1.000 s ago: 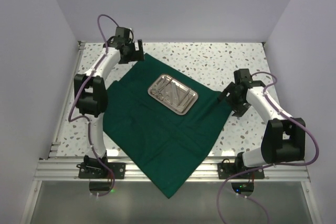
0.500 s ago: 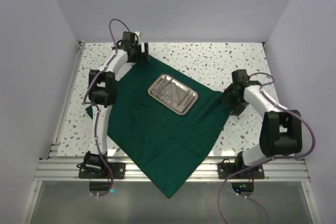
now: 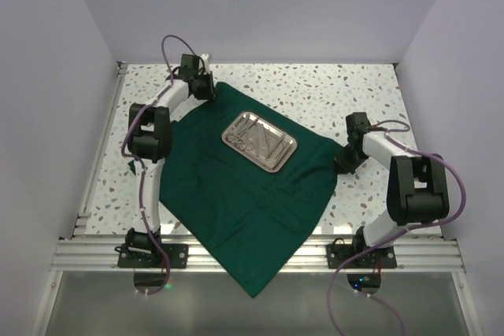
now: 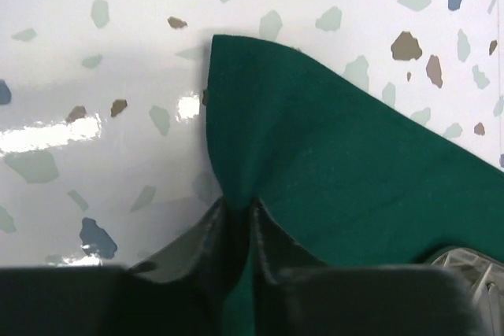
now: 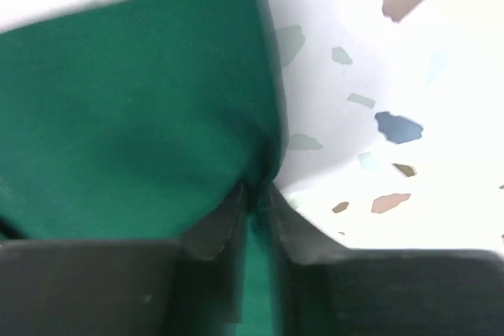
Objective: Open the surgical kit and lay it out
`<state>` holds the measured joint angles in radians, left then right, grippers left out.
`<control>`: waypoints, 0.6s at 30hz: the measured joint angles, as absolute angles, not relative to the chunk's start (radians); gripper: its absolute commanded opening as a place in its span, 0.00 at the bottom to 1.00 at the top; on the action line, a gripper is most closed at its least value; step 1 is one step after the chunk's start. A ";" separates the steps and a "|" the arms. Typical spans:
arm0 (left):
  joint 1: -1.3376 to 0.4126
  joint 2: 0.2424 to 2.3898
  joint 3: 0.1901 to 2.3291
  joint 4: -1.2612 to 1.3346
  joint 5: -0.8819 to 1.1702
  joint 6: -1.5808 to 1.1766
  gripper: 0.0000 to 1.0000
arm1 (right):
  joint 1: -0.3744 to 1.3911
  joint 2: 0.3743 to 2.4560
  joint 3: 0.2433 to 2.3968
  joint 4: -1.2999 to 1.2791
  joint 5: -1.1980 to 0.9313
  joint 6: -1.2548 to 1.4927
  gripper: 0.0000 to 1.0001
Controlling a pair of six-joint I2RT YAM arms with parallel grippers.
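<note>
In the overhead view, your green cloth [image 3: 236, 194] lies spread in a diamond shape across the speckled table [image 3: 331, 88], its near corner hanging over the table's near edge. The steel tray [image 3: 235, 125] sits on the far half of the cloth, roughly between the two arms, with the slim silver instruments [image 3: 264, 143] lying inside it. Your left gripper [image 3: 206, 88] is down at the cloth's far-left corner, and your right gripper [image 3: 343, 164] is down at its right corner. In the left wrist view, the left fingers [image 4: 272, 245] are closed together with the cloth's corner pinched between them; the fabric rises in a small fold at the pinch, and a corner of the tray shows at the lower right edge. The right wrist view is blurred, but you can see the right fingers [image 5: 287, 234] closed on the cloth's edge, with green fabric to the left and bare table to the right.
</note>
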<state>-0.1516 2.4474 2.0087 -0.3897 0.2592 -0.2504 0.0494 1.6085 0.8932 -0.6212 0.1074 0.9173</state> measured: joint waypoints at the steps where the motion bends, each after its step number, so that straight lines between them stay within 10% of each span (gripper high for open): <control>1: -0.152 2.447 2.004 -0.388 0.266 -0.252 0.00 | 0.049 1.608 0.891 -0.619 0.110 0.916 0.00; 9: -0.152 2.453 2.032 -0.428 0.257 -0.267 0.00 | 0.050 1.680 0.981 -0.663 0.117 0.899 0.00; 18: -0.131 2.521 2.234 -0.546 0.075 -0.323 0.00 | -0.023 2.049 1.550 -0.738 0.150 0.838 0.00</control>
